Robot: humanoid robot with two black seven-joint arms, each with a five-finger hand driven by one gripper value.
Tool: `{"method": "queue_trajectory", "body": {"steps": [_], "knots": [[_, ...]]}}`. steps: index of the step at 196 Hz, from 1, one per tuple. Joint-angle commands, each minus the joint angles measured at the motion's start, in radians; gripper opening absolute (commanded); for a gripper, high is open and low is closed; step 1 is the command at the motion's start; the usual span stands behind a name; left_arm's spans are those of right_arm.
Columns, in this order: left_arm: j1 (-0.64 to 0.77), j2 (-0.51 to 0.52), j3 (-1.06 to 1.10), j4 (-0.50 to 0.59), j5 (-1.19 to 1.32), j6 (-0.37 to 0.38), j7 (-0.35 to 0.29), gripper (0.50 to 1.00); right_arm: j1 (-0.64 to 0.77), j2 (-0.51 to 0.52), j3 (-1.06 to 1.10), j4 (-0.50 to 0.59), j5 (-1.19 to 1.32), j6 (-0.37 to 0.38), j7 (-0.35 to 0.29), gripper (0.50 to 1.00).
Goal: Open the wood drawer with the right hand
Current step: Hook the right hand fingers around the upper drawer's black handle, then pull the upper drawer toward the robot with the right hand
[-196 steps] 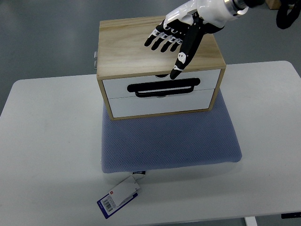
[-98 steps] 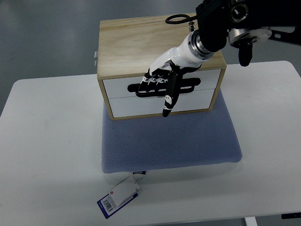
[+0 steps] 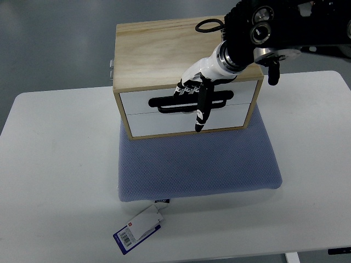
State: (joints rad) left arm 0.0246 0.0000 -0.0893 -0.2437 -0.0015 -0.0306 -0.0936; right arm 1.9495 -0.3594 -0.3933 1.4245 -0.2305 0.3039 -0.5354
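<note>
Wood drawer (image 3: 186, 104) on blue mat (image 3: 197, 161), white table (image 3: 60, 164); right hand (image 3: 194, 93) fingers curled into handle slot.

right arm: enters from top right, bulky black wrist | white-and-black fingered right hand (image 3: 196, 93): pointing down, fingers curled (thumb extended) | grasp: unclear

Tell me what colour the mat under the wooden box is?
The mat is blue-grey, seen in the top view.

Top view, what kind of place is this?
Probably a robotics lab or test bench: a bare white table on a grey floor, a wood drawer box staged on a blue mat, and a tagged barcode label.
</note>
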Motion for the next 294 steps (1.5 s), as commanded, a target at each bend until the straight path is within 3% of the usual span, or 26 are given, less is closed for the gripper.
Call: {"method": "queue_trajectory", "body": {"steps": [1,187,240,294], "knots": [[0.000,0.000,-0.001,0.000,0.000,0.000,0.000,1.000,-0.003,0.002,-0.001,-0.002,-0.001,0.000,-0.001,0.940],[0.000,0.000,-0.001,0.004,0.000,0.000,0.000,1.000,-0.086,0.051,-0.015,-0.065,-0.050,-0.023,0.000,0.942],[0.000,0.000,-0.001,0.007,0.000,0.000,0.000,1.000,-0.087,0.050,-0.006,-0.067,-0.033,-0.002,0.000,0.944],[0.000,0.000,-0.003,0.011,0.000,0.000,0.000,1.000,-0.083,0.048,-0.007,-0.065,-0.032,0.072,0.002,0.944]]}}
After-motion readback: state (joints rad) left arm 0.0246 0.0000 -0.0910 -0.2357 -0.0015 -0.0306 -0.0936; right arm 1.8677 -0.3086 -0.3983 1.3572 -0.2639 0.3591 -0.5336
